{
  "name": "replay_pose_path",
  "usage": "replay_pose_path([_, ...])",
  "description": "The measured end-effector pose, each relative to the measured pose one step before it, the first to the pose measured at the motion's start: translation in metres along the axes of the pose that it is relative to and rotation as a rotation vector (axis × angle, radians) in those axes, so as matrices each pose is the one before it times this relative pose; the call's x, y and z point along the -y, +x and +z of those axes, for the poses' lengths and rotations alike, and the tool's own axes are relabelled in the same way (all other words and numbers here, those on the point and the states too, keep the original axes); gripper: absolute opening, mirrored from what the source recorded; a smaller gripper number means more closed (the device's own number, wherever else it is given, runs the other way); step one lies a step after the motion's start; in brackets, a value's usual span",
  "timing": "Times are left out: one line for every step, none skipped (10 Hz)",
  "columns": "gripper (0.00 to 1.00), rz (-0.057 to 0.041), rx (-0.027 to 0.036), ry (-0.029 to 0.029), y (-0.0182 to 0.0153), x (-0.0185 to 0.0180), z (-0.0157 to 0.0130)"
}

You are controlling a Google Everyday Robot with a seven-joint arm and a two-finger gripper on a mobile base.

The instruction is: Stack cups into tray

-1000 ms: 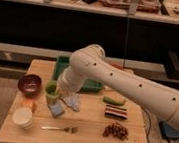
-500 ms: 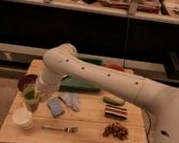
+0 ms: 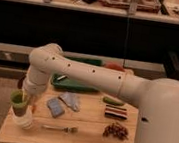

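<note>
My gripper [image 3: 27, 98] is at the table's front left, shut on the pale green translucent cup [image 3: 17, 99], held upright. The green cup's base is just above or at the rim of the cream-white cup [image 3: 26, 122], which stands on the table; I cannot tell whether they touch. The dark green tray [image 3: 75, 85] lies at the back of the table, partly hidden behind my arm. The steel cup is not in view.
A blue sponge [image 3: 55, 107] and a silvery packet [image 3: 71, 101] lie mid-table. A fork [image 3: 59, 128] lies at the front. A green vegetable [image 3: 113, 101], a dark wrapped bar [image 3: 115, 111] and a brown snack pile [image 3: 116, 130] are on the right. An orange bowl [image 3: 115, 67] peeks behind my arm.
My gripper carried the green cup from beside the tray leftward and forward, then down over the cream-white cup.
</note>
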Motion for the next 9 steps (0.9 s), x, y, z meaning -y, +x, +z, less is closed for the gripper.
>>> replay_pose_path([0.11,-0.00901,0.01186,-0.00377,-0.00172,0.00099,0.00519])
replay_pose_path([0.13,-0.00447,0.00973,-0.00167,-0.00130,-0.00065,0.00448])
replay_pose_path([0.22,-0.00432,0.00666,0.00007,-0.00115,0.00066,0.00306])
replay_pose_path([0.30,-0.00373,0.00229,0.00257,-0.00053,0.00106,0.00217])
replay_pose_path([0.41,-0.00561,0.00187,0.00145,-0.00037,0.00163,0.00229])
replay_pose_path([0.51,-0.00292,0.00034,-0.00009,0.00005,0.00074,0.00167])
replay_pose_path([0.63,-0.00108,-0.00264,-0.00698,0.00056,-0.00167,0.00194])
replay_pose_path([0.71,0.00360,-0.00142,-0.00622,0.00037,-0.00179,0.00172])
replay_pose_path([0.78,0.00569,-0.00279,-0.00527,0.00071,-0.00120,0.00166])
